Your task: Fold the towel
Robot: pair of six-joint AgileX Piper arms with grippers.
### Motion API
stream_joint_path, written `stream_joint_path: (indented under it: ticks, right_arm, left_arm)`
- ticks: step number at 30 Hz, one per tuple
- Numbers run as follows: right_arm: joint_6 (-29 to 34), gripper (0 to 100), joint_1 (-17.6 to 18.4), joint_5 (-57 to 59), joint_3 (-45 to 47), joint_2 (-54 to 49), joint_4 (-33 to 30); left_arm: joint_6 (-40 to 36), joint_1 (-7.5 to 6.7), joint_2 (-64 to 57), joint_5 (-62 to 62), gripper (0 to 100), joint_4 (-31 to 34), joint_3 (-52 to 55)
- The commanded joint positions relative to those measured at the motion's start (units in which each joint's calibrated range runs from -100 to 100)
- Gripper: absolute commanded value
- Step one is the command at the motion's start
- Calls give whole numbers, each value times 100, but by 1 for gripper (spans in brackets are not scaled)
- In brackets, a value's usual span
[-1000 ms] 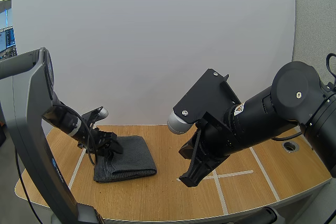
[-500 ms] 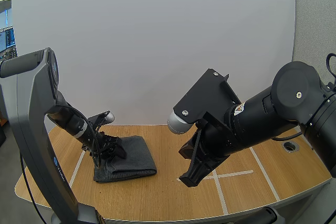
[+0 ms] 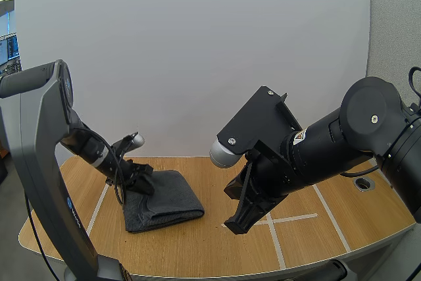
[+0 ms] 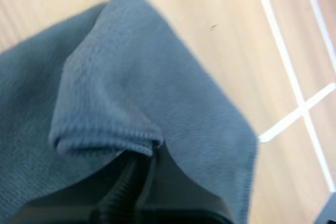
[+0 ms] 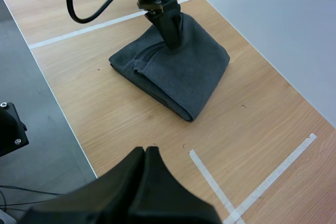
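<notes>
A dark grey towel (image 3: pixel 168 201) lies folded on the left part of the wooden table (image 3: pixel 210 248). My left gripper (image 3: pixel 143 184) presses down on the towel's back left part, shut on a raised fold of the cloth (image 4: pixel 105 129), which its tips (image 4: pixel 149 153) pinch. From the right wrist view the towel (image 5: pixel 181 80) is a thick, roughly square stack with the left gripper (image 5: pixel 173 41) standing on its far edge. My right gripper (image 3: pixel 240 220) hangs above the table's middle, to the right of the towel, its fingers (image 5: pixel 144 174) together as one dark wedge holding nothing.
White tape lines cross the table to the right of the towel (image 3: pixel 293 218) and one runs along its left side (image 3: pixel 99 207). A round hole (image 3: pixel 364 183) sits near the table's right edge. The table's front edge (image 5: pixel 63 114) is close to the towel.
My left gripper went from open to shut on a fold of the towel. The towel has slid a little to the right with it. The right arm has not moved.
</notes>
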Motion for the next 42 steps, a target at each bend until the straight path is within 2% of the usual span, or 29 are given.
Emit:
stream_joint_path:
  ticks: [1,4,10,13,26,36,37,39,42]
  right_arm:
    - [36,0,9,0,16,-65,1]
    - [36,0,9,0,16,-65,1]
    - [36,0,9,0,16,-65,12]
    - [36,0,9,0,16,-65,46]
    - [36,0,9,0,16,-65,191]
    - [36,0,9,0,16,-65,116]
    - [36,0,9,0,16,-65,116]
    - [49,0,9,0,16,-65,115]
    - [49,0,9,0,16,-65,115]
  left_arm:
    - [-149,-2,-567,851,0,-142,-245]
    - [-185,77,-804,851,0,-125,-272]
    - [-185,359,-889,851,0,92,-272]
    - [-139,437,-877,851,0,202,-272]
    - [9,442,220,851,0,190,-260]
    - [39,444,233,-52,0,510,-260]
    - [39,444,233,-67,1,510,-260]
    - [39,444,233,-86,10,495,-260]
    - [39,444,233,2,39,471,-260]
